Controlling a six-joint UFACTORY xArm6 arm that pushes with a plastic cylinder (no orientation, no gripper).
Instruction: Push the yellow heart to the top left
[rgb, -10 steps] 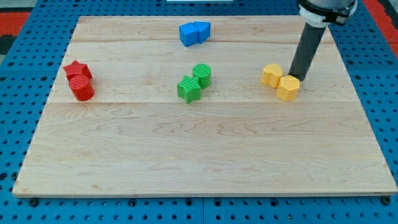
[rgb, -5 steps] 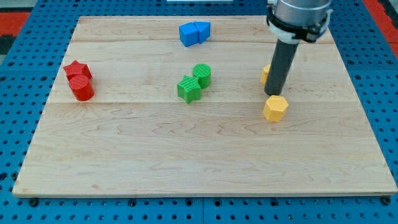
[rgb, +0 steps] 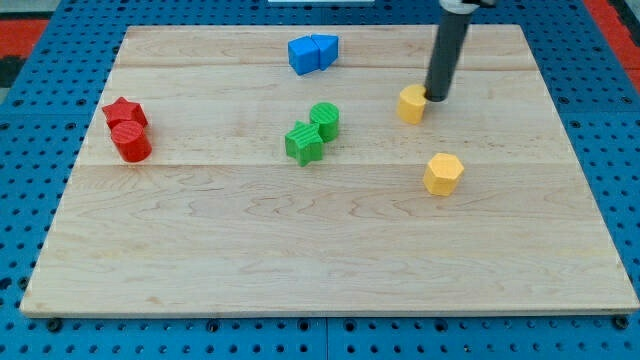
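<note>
The yellow heart (rgb: 411, 103) lies on the wooden board (rgb: 320, 250) in its upper right part. My tip (rgb: 436, 98) touches the heart's right side. The rod rises from there to the view's top edge. A yellow hexagon block (rgb: 442, 174) lies apart, below and a little to the right of the heart.
Two blue blocks (rgb: 312, 53) sit together near the board's top middle. A green star-like block (rgb: 303, 142) and a green cylinder (rgb: 325, 119) touch at the centre. A red star (rgb: 124, 112) and a red cylinder (rgb: 131, 142) sit at the left.
My tip came between the two yellow blocks, pushing the hexagon down and left, then moved up to the heart's right side. The heart has shifted up and left.
</note>
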